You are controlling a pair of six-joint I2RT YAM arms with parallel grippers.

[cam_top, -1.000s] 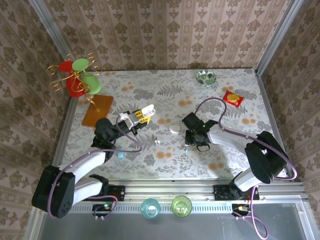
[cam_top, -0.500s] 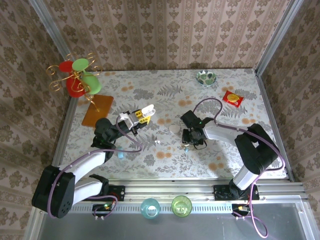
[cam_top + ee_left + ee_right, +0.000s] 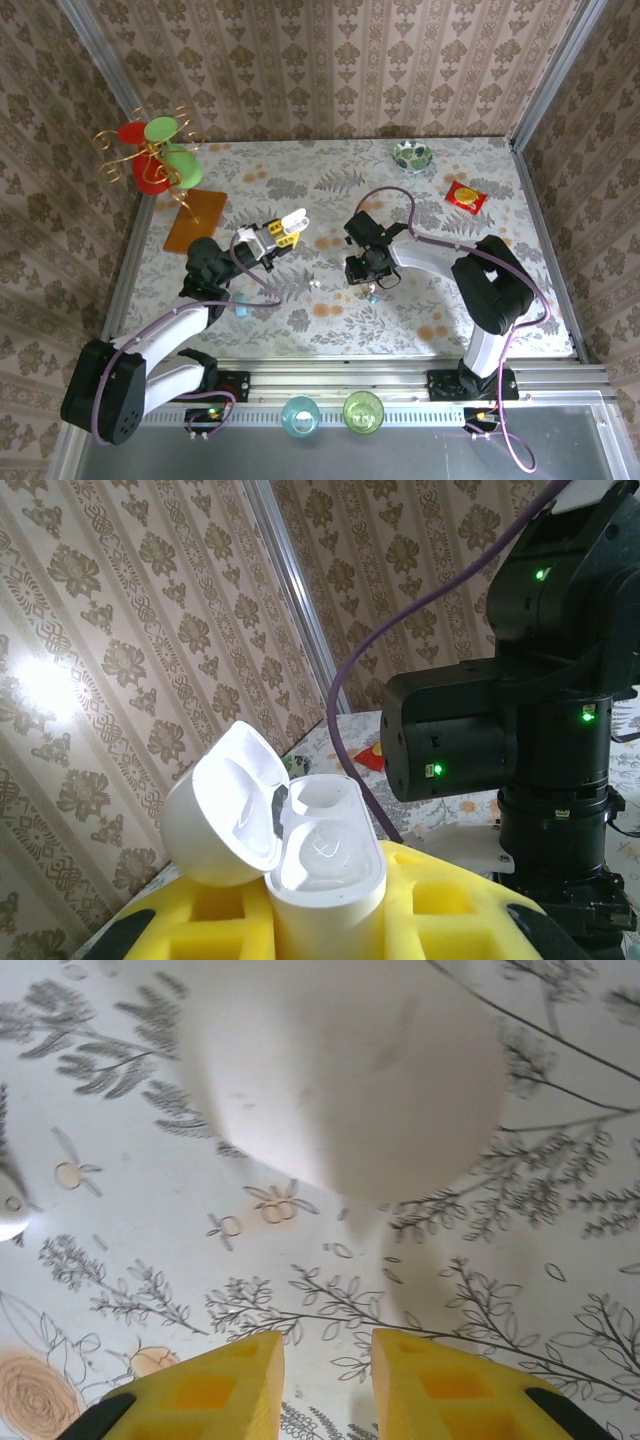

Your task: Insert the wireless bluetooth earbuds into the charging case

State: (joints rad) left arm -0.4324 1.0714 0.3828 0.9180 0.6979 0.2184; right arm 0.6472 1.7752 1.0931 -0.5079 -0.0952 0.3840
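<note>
**Get one earbud squarely in the gap before heading for the case**

The left end effector [image 3: 281, 234] is pinching the case [image 3: 327, 875] by its lower body and holds it off the worktop [image 3: 330, 335]. The lid [image 3: 222, 822] is thrown back and both wells face up; they look empty. The right end effector [image 3: 328, 1348] is low over the worktop, right of the case and nearer the arm bases. Its fingers [image 3: 225, 1385] are slightly spread, with bare worktop showing in the gap, so it grips nothing. Just ahead of its tips lies a blurred white pebble [image 3: 340, 1070], which is not the target. The earbuds [image 3: 313, 285] are tiny pale bits on the worktop, nearer the arm bases than the case and apart from it.

The step in hand looks like the pick of the first earbud. To do it well, steer off the pebble and centre the narrow gap over a single bit. Go down until the tips almost touch the worktop, then close gently, because so small and smooth a piece will likely squirt out of a skewed pinch. Grip it high, so the part that seats stays free. Meanwhile the case should be kept level and motionless, wells up
</note>
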